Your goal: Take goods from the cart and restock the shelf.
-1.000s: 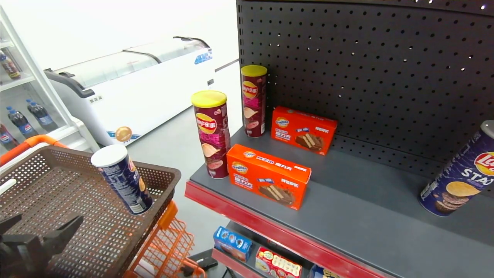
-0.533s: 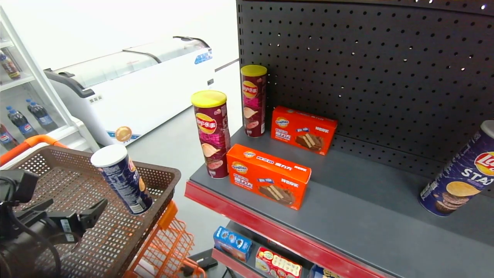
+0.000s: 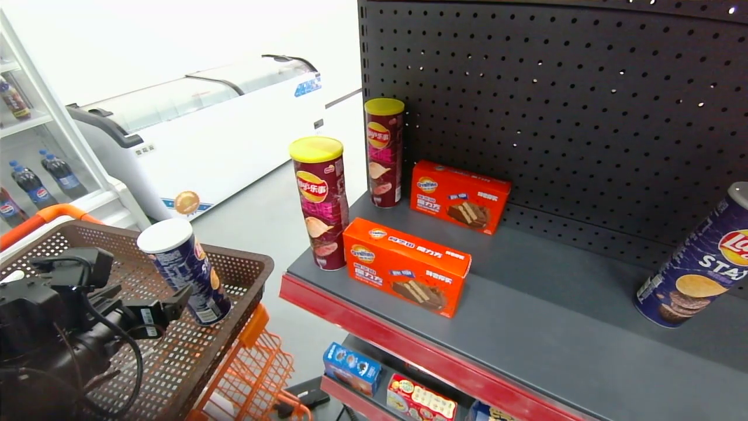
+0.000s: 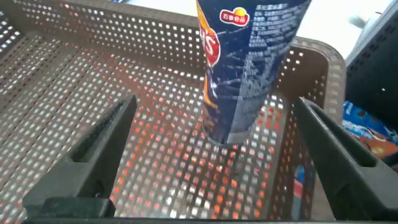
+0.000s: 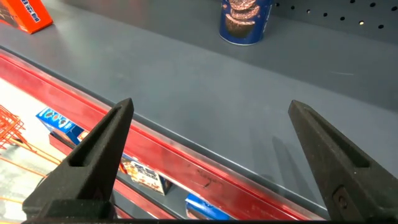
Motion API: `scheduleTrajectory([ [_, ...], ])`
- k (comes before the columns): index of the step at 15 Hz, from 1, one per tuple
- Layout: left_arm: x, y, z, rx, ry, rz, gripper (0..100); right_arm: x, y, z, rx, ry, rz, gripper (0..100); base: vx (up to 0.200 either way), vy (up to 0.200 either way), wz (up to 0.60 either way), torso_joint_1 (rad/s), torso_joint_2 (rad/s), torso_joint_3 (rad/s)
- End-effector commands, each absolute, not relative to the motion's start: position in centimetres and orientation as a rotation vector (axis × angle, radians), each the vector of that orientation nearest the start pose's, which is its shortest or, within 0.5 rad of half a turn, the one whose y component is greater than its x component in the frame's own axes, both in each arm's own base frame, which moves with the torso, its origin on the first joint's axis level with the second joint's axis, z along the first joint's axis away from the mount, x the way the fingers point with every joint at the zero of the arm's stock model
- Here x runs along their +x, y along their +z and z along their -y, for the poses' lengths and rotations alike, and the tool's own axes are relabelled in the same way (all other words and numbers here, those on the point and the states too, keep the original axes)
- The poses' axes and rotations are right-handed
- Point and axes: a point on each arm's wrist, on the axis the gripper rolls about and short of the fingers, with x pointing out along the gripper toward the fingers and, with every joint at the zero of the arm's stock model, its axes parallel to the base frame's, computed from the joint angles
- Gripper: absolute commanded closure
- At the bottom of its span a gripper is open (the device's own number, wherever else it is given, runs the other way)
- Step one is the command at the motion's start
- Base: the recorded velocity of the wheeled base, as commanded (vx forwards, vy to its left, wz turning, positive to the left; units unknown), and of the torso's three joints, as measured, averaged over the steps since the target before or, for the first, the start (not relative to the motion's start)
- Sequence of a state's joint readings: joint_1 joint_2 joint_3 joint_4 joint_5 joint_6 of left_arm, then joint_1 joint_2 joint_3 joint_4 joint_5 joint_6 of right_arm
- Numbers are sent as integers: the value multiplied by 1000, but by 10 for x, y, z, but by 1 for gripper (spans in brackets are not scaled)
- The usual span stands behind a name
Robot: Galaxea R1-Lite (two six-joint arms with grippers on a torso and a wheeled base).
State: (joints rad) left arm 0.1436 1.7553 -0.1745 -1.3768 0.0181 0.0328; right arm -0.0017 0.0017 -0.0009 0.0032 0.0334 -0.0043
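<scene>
Your left gripper (image 3: 166,307) has pushed forward across the cart basket (image 3: 257,264) to the blue chip can (image 3: 188,273), which stands at the basket's shelf-side corner. Jaws wide, empty, lined up either side of it — closing looks next. Right gripper (image 5: 211,109) also open, empty.

You have bare shelf (image 3: 543,316) between the front-edge orange box (image 3: 406,273) and the right-end blue can (image 3: 698,269); the basket wall (image 3: 257,266) stands close behind the cart can (image 3: 186,272).

Two maroon chip cans (image 3: 320,202) (image 3: 384,152), two blue chip cans (image 3: 186,271) (image 3: 698,263), two orange boxes (image 3: 406,266) (image 3: 459,196), one brown basket (image 3: 248,258).
</scene>
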Motion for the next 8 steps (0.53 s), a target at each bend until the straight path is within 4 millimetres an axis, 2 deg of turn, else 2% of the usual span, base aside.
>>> scheduleTrajectory([
  [1, 251, 79, -37, 19, 156, -237, 0, -23, 76, -1, -6, 32, -3, 0, 0, 0, 0, 0, 0, 0],
  [4, 284, 78, -42, 23, 161, -162, 0, -23, 76, -1, -5, 32, -3, 0, 0, 0, 0, 0, 0, 0],
  [8, 311, 72, -43, 24, 153, -133, 0, -23, 76, -1, -5, 32, -3, 0, 0, 0, 0, 0, 0, 0],
])
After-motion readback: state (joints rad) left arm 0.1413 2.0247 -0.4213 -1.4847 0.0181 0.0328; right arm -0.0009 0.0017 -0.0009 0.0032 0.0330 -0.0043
